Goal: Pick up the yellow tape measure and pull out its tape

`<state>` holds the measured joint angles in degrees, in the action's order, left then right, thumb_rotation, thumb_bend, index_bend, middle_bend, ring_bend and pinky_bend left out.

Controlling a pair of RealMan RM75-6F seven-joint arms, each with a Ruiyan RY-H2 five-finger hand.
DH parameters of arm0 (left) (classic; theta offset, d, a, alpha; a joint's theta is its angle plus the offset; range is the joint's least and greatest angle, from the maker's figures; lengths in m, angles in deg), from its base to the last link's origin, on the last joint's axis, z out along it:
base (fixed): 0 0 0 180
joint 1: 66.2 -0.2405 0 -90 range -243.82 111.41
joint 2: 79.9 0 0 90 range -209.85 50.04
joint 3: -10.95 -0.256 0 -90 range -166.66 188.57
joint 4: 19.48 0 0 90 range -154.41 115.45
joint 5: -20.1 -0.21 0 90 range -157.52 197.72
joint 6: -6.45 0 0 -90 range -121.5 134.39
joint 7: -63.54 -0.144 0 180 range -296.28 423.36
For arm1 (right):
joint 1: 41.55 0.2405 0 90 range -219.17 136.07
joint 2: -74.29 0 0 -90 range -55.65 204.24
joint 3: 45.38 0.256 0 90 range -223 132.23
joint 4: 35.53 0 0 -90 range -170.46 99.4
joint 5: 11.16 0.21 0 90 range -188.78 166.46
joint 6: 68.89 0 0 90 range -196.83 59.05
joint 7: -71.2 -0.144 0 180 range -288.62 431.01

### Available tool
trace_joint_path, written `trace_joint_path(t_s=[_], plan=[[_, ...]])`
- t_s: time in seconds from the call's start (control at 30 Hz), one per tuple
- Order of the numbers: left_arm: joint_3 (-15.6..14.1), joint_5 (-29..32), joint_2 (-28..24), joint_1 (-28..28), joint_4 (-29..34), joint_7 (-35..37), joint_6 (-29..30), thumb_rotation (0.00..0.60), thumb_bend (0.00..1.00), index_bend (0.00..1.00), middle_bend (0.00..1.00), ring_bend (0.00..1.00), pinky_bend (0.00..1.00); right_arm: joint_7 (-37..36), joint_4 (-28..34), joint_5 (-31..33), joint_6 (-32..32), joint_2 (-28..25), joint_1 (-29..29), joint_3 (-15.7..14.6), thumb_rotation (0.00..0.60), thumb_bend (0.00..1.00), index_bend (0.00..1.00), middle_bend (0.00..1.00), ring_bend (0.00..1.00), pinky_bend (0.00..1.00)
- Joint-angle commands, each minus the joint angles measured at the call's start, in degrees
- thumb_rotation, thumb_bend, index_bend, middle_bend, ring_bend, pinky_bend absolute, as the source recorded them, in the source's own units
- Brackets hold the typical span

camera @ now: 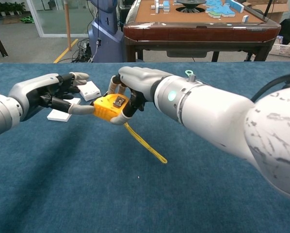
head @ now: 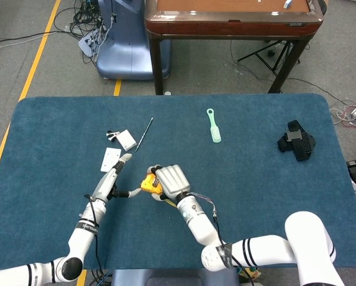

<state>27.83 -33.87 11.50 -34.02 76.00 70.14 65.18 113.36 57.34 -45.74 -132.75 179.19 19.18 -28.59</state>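
My right hand (head: pixel 170 180) (camera: pixel 135 82) grips the yellow tape measure (head: pixel 149 186) (camera: pixel 110 107) from the right and holds it a little over the blue table (head: pixel 255 179). A yellow wrist strap hangs from the case, down and to the right, with its end loose on the cloth. My left hand (head: pixel 110 183) (camera: pixel 47 92) is just left of the case with its fingers apart. One of its fingertips (camera: pixel 82 109) touches the case's left side.
Two white boxes (head: pixel 126 140) (head: pixel 111 159) and a thin black rod (head: pixel 144 133) lie beyond the left hand. A green tool (head: pixel 214 126) lies mid-table, a black object (head: pixel 297 140) far right. A wooden table (camera: pixel 198 24) stands behind.
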Motion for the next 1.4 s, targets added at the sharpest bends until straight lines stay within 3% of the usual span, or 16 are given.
trace_joint_path(t_s=[0.03,0.73,1.03,1.4], plan=[[0.0,0.0,-0.1,0.0,-0.1,-0.2,0.1,0.6,0.17,0.0,0.0,0.0,0.0,-0.1,0.1,0.0,0.0,-0.1,-0.1,-0.1,0.6,0.79,0.65,0.72,0.69,0.42],[0.8,1.0,-1.4,-0.8,-0.5,0.3,0.7,0.6,0.17,0.01,0.0,0.0,0.0,0.1,1.3,0.3,0.0,-0.9,-0.4,-0.5,0.6,0.79,0.66,0.72,0.7,0.42],[0.6,0.2,-1.3,-1.3,-1.2,1.5,0.7,0.6,0.22,0.25,0.0,0.0,0.0,0.5,1.1,0.7,0.1,-0.9,-0.3,-0.7,0.6,0.79,0.66,0.72,0.7,0.42],[0.6,0.4,-1.5,-1.4,-1.2,1.9,0.2,0.6,0.32,0.43,0.0,0.0,0.0,0.5,0.6,1.7,0.3,-1.1,-0.2,-0.5,0.6,0.79,0.66,0.72,0.7,0.42]])
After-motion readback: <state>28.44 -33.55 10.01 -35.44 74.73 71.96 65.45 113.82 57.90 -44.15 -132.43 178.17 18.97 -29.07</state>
